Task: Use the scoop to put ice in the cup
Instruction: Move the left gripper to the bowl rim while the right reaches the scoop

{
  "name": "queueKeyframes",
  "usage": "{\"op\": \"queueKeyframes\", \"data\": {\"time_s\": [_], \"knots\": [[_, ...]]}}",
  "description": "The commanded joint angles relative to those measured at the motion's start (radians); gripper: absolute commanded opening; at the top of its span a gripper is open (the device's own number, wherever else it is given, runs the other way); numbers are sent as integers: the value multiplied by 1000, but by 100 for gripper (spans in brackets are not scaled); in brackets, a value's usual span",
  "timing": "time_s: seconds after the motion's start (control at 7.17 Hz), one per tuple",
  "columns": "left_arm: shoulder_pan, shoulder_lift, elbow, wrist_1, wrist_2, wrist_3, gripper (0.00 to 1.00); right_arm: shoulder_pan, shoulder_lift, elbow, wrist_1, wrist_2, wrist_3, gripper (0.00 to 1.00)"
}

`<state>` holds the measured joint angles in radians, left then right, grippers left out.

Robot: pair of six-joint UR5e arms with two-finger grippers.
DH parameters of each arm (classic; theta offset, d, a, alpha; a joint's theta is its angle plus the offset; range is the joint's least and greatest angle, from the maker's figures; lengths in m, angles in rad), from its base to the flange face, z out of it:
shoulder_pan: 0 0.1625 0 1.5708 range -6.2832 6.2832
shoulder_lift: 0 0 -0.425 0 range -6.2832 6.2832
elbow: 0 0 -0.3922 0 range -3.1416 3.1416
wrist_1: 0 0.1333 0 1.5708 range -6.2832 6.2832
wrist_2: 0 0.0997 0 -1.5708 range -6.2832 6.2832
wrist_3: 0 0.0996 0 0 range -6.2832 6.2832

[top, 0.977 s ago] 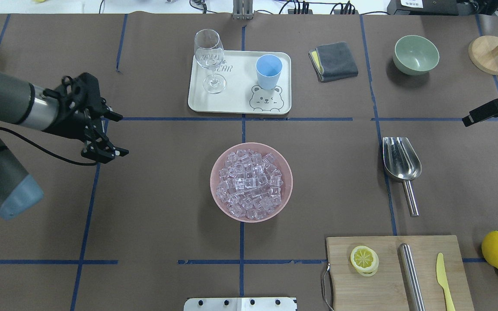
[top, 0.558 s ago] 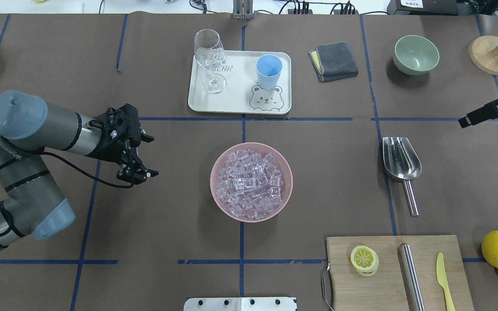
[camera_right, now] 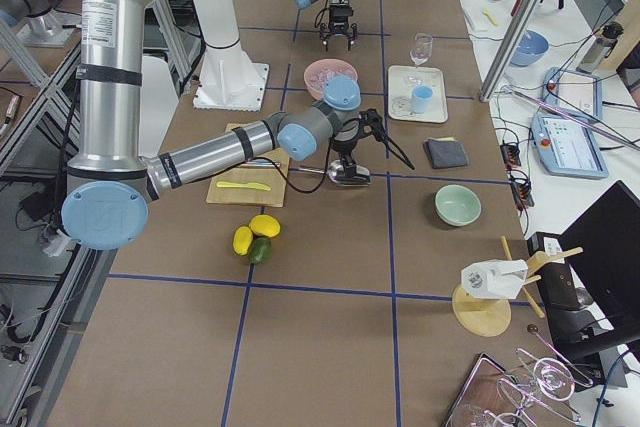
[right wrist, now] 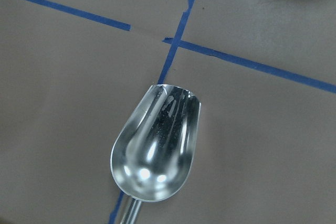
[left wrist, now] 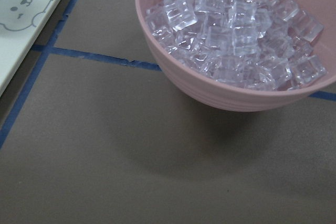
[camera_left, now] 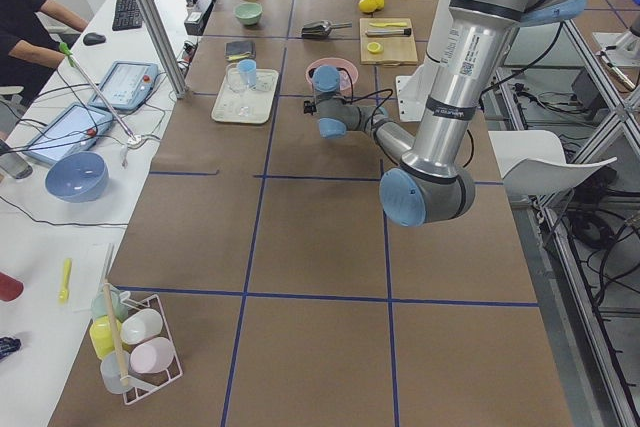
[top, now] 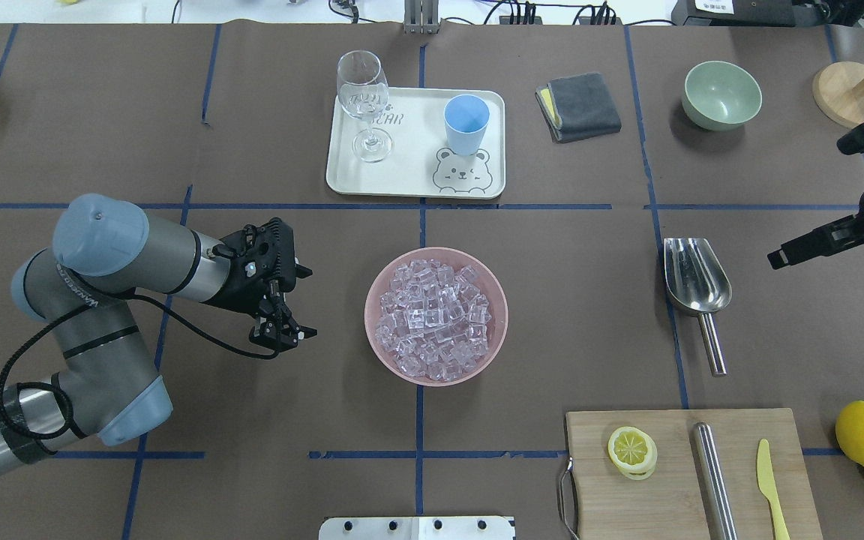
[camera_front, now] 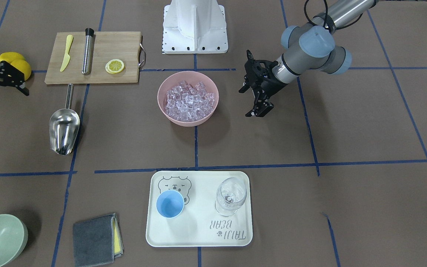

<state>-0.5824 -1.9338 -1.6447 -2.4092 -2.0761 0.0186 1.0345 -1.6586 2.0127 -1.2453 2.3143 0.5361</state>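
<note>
scoop (top: pixel 694 279) lying on the tabletop (top: pixel 567 330) right of the bowl (top: pixel 500 319) of ice (top: pixel 432 315), long axis front-to-back, mouth pointing away from me, handle toward the board (top: pixel 672 487), my right jaws spread open near it, left jaws open by the bowl

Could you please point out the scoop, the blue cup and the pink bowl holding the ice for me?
scoop (top: pixel 694 279), overhead view, middle of its trough.
cup (top: pixel 466 124), overhead view, its inner wall.
pink bowl (left wrist: pixel 231 95), left wrist view, its outer wall.
</note>
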Motion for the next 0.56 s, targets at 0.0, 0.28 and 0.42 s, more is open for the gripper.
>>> {"op": "queueKeyframes", "data": {"time_s": [0.0,0.28,0.42], "knots": [[3,-8,2,-1,7,0,100,-117,-4,72,3,-48,251,100],[3,-8,-1,-1,7,1,100,-266,-10,104,4,-197,486,100],[4,-16,0,1,7,1,100,-387,-18,144,3,-434,634,100]]}}
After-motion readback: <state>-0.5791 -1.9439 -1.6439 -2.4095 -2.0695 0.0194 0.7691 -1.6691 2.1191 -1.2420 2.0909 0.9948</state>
